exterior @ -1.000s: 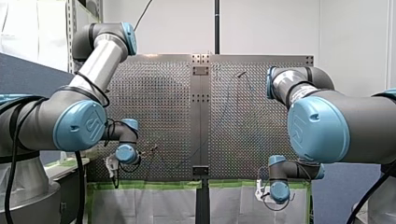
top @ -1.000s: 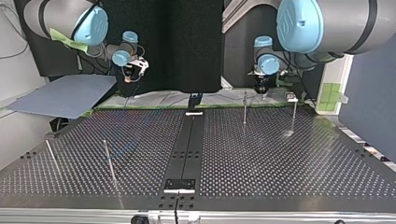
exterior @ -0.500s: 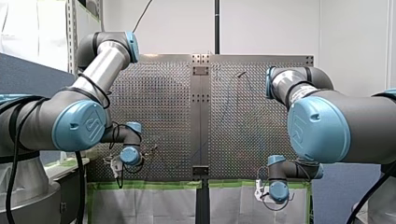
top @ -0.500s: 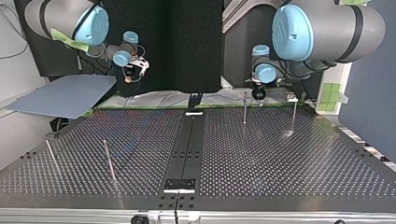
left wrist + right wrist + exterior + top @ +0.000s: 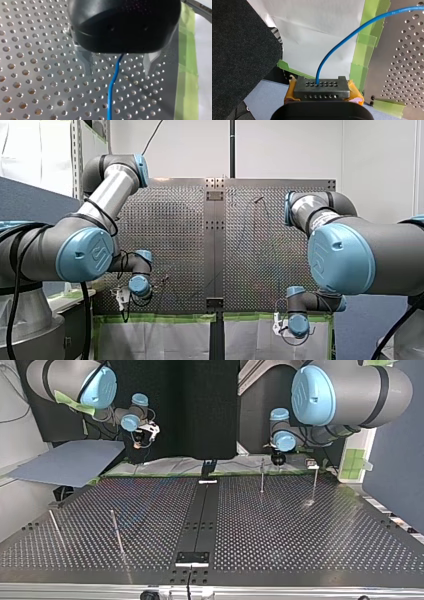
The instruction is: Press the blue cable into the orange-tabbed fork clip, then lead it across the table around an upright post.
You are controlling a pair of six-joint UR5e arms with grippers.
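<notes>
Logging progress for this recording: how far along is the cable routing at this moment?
Done: nothing visibly; no clip shows holding the blue cable, and the upright posts look bare in the top view. In hand: my right gripper clamps a black block the cable exits; my left gripper is open astride it above the perforated table. Left: clip, then post.
</notes>
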